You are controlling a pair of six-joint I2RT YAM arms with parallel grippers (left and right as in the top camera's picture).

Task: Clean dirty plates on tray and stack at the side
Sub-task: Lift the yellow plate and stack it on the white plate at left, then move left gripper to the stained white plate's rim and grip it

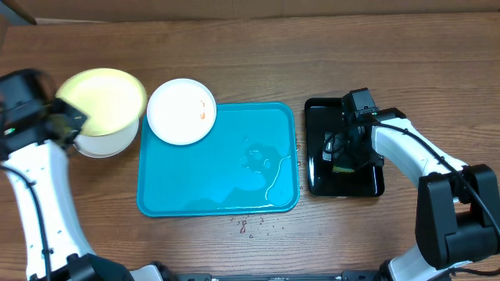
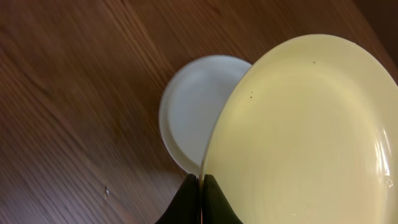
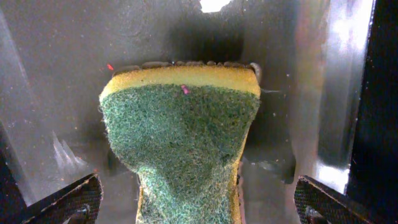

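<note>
Pale yellow plate (image 1: 101, 100), rim clamped in the left end effector (image 2: 200, 190), hangs partly over a white plate (image 2: 189, 106) at upper left; right end effector (image 1: 341, 150) stands open.

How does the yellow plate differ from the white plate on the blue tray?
The yellow plate is pinched at its rim by the left gripper; the white plate lies on the tray's corner. The white plate has an orange smear; the yellow plate shows none. Both are round.

No text, label, brand or number can be read on the plates (image 1: 181, 111), the tray (image 1: 195, 187) or the sponge (image 3: 180, 137).
</note>
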